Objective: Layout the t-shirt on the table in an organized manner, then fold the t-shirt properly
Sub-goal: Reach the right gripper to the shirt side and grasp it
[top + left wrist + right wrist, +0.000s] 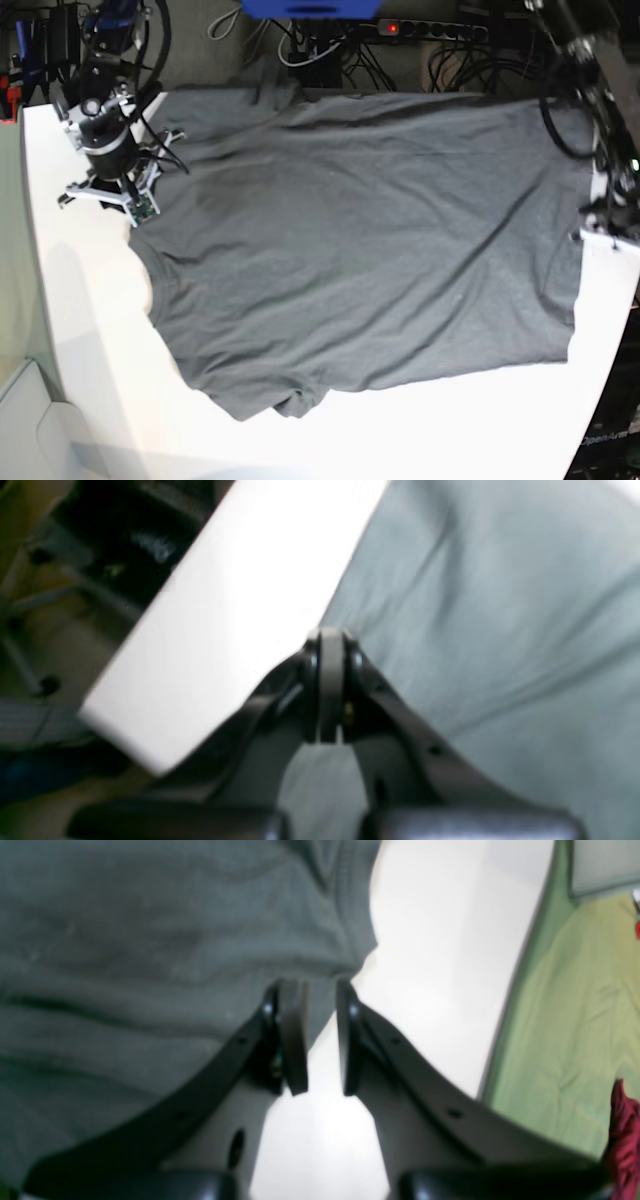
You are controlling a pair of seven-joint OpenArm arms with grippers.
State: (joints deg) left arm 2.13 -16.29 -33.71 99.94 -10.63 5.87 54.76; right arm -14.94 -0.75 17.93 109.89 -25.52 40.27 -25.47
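The dark grey t-shirt (pixel 370 240) lies spread flat on the white table (pixel 450 430), collar to the left and hem to the right, with a few creases. My right gripper (pixel 135 200) stands at its upper left shoulder. In the right wrist view its fingers (pixel 320 990) are slightly open at the cloth's edge (pixel 125 940), with bare table (pixel 440 965) showing through the gap. My left gripper (pixel 603 232) moves above the hem on the right. In the left wrist view it (pixel 330 640) is shut in the air above the shirt's edge (pixel 500 630), beside the white table (pixel 225 605).
Cables and a power strip (pixel 420 30) run behind the table's far edge. Beyond the table's curved left edge are a pale green surface (pixel 575 1015) and a dark red object (pixel 625 1130). Floor and dark stands (pixel 75 580) show past the right edge.
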